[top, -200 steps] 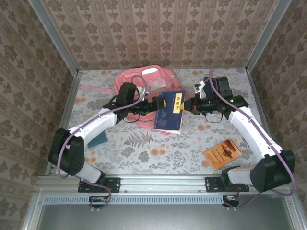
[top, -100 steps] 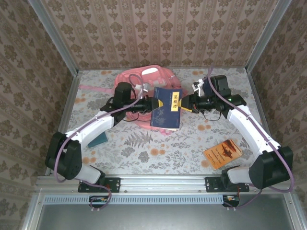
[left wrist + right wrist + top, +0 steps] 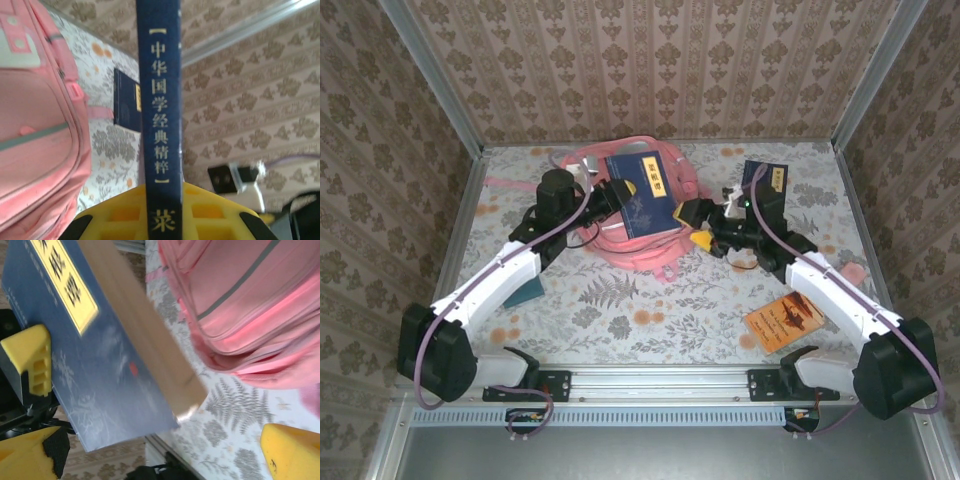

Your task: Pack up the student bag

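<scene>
We see the student bag point(image 3: 642, 252) lying flat on the desk against its far edge, a little left of the middle. Our left gripper point(image 3: 612, 196) is clenched across the covers of a thick blue book point(image 3: 642, 188), holding it above the bag. Our right gripper point(image 3: 694, 226) hangs just beside it, jaws spread and empty. We judge the bag light, soft and floppy: its fabric will likely sag and slide on the desk rather than stand open. We would pinch it along a seamed edge or a strap, not the slack panel. The book looks stiff and fairly heavy.
</scene>
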